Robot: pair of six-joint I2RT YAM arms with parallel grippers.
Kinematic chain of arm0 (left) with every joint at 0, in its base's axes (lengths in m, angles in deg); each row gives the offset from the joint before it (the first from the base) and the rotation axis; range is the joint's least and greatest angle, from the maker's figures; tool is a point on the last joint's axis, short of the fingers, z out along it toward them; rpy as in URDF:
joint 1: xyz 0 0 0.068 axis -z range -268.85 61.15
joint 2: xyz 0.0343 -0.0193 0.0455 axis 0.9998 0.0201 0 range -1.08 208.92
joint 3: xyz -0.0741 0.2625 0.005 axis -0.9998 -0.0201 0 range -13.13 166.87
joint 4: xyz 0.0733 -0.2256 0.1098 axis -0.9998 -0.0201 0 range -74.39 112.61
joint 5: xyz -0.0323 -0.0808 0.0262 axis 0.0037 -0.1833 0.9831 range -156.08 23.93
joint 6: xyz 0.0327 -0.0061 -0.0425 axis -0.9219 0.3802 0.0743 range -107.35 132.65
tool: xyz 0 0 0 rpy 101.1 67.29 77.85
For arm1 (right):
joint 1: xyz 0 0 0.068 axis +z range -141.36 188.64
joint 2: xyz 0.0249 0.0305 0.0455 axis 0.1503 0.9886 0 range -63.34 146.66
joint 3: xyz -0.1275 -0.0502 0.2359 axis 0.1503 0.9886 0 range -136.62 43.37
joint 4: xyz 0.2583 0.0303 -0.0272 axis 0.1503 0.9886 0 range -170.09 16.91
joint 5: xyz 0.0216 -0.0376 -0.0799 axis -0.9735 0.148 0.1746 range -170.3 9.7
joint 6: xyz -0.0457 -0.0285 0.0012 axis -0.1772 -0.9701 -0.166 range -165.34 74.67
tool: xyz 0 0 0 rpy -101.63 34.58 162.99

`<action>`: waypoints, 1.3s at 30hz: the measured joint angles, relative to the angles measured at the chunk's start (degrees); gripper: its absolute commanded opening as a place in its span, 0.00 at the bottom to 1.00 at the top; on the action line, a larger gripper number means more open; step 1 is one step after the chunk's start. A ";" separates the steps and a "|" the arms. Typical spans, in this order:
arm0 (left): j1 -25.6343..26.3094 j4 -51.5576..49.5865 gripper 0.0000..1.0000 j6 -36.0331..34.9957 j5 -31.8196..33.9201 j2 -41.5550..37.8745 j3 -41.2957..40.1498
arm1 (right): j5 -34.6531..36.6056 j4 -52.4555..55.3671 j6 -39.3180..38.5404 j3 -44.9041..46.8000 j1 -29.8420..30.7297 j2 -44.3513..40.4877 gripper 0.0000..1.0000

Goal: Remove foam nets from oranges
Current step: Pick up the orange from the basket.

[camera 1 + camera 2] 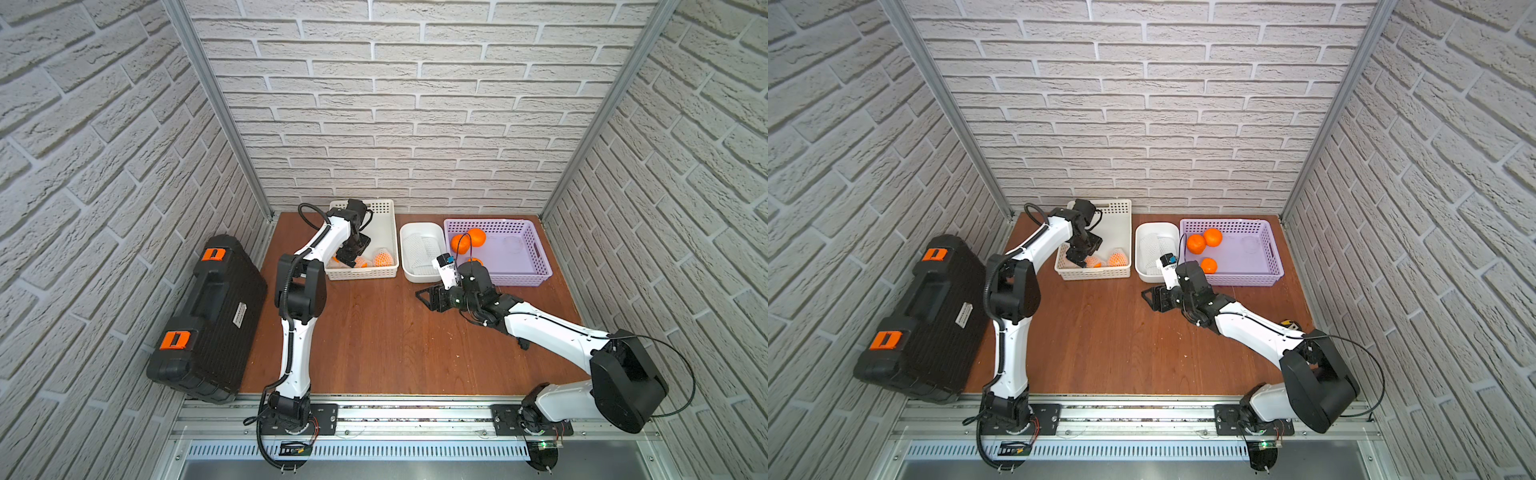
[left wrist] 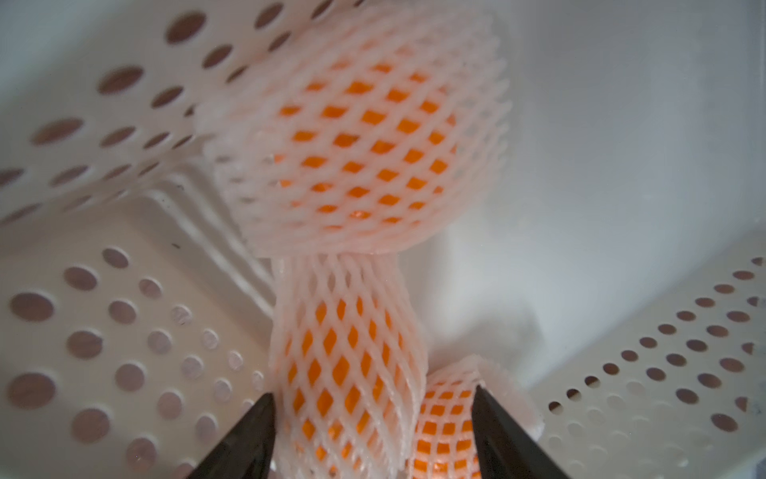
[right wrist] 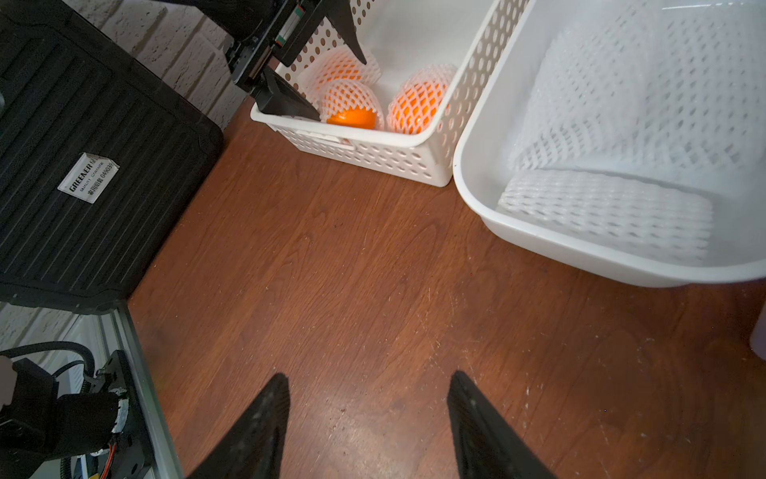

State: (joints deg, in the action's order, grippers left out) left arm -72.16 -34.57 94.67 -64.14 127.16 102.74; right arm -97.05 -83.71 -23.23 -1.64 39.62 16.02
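Reading "GREENER" label (image 3: pixel 88 177), blk case (image 3: pixel 95 103), oranges (image 3: pixel 352 118) netted

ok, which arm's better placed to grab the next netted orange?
Left. The left gripper is inside the white perforated basket, jaws open either side of a netted orange. The right gripper hangs open over bare table, outside the basket.

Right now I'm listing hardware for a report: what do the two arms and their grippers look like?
The left arm and right arm have white shells with bulky black joints. A ribbed black hose runs along the left one; a thin black cable loops off the right. The left gripper and right gripper are black, with fingers tapering to points.
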 measured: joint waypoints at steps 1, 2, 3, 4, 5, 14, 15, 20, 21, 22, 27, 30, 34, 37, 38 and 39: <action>-0.13 0.00 0.75 -0.61 -0.33 0.26 0.57 | 0.00 0.00 0.00 0.00 0.00 0.00 0.62; -0.20 -0.09 0.75 -1.46 -0.74 0.44 0.94 | 0.00 0.00 -0.02 0.00 0.00 0.00 0.62; -0.26 -0.26 0.76 -1.90 -0.98 0.52 1.16 | 0.00 0.00 -0.02 0.00 0.00 0.00 0.62; -0.31 -0.46 0.76 -2.51 -1.07 0.55 1.18 | 0.00 0.00 -0.02 0.00 0.00 0.00 0.62; -0.28 -0.79 0.76 -3.04 -1.01 0.52 1.18 | 0.00 0.00 -0.02 0.00 0.00 0.00 0.62; 0.13 -2.45 0.83 -4.92 0.37 0.48 -0.39 | 0.00 0.02 -0.02 -0.09 0.00 0.00 0.62; 0.15 -2.14 0.83 -4.90 0.28 0.48 -1.14 | 0.00 0.02 -0.04 -0.11 0.00 0.00 0.62; 0.22 -2.40 0.83 -5.44 -0.76 0.63 -2.62 | 0.00 0.11 -0.04 -0.33 0.00 0.04 0.62; 0.22 -2.40 0.82 -5.53 -0.87 0.63 -2.54 | 0.00 0.17 -0.04 -0.44 0.00 0.04 0.62; 0.22 -2.38 0.80 -5.55 -0.98 0.63 -2.47 | 0.00 0.20 -0.04 -0.52 0.00 0.04 0.62; 0.31 -2.40 0.75 -5.31 -1.14 0.63 -2.45 | 0.00 0.26 -0.02 -0.76 0.00 0.04 0.62; 0.37 -2.21 0.75 -4.50 -1.25 0.63 -2.47 | 0.00 0.42 -0.04 -0.76 0.00 0.07 0.61; 0.52 -1.07 0.71 -3.39 -1.60 0.63 -2.47 | 0.02 0.48 -0.02 -0.76 0.00 0.15 0.61; 0.68 -0.22 0.72 -3.37 -2.19 0.63 -2.47 | 0.02 0.59 -0.04 -0.83 0.00 0.17 0.61; 0.70 0.07 0.73 -3.39 -2.36 0.63 -2.47 | 0.02 0.66 -0.04 -0.85 0.00 0.17 0.61; 0.72 0.28 0.74 -3.41 -2.58 0.72 -2.38 | 0.04 0.70 -0.02 -0.85 0.00 0.17 0.61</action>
State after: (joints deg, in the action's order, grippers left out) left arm -71.44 -34.29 91.26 -66.72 127.89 100.36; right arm -97.01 -83.01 -23.25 -2.49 39.62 16.19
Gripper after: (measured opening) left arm 0.727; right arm 0.610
